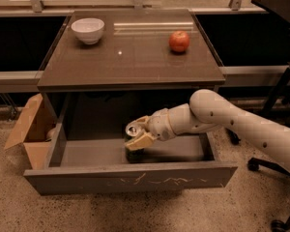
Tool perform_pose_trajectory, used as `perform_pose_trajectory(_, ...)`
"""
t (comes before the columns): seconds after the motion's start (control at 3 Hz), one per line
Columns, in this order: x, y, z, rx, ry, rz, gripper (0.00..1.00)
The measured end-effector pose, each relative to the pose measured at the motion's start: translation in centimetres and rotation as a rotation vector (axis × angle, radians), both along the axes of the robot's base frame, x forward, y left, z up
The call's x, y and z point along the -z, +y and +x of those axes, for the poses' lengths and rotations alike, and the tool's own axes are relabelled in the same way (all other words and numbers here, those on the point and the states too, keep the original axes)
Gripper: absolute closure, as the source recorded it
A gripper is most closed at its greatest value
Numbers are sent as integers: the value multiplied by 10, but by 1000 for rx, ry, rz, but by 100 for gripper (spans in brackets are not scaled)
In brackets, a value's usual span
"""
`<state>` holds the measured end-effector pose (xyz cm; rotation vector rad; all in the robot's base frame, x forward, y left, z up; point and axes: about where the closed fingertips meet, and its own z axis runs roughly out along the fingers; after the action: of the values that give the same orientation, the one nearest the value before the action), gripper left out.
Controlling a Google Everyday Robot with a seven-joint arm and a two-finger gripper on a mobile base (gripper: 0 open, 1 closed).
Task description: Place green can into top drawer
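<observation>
The top drawer (130, 179) is pulled open below the brown-topped table (130, 57); its grey front panel has pale scratches. My gripper (137, 134) reaches in from the right, inside the drawer, and is opening to let go of the green can (133, 131). The can's silver top shows at the gripper; its body is dark and mostly hidden by the fingers (141, 140). The can is low in the drawer, at or just above its floor; I cannot tell if it touches.
A white bowl (88, 30) and a red apple (179, 41) sit on the table top. An open cardboard box (26, 132) stands on the floor at the drawer's left. An office chair base (275, 173) is at the right.
</observation>
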<state>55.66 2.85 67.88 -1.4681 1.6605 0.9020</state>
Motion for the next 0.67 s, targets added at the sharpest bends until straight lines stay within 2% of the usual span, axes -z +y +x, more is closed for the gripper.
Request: perform_pose_trajectory(0.67,15,-9,10,18,-21,2,22)
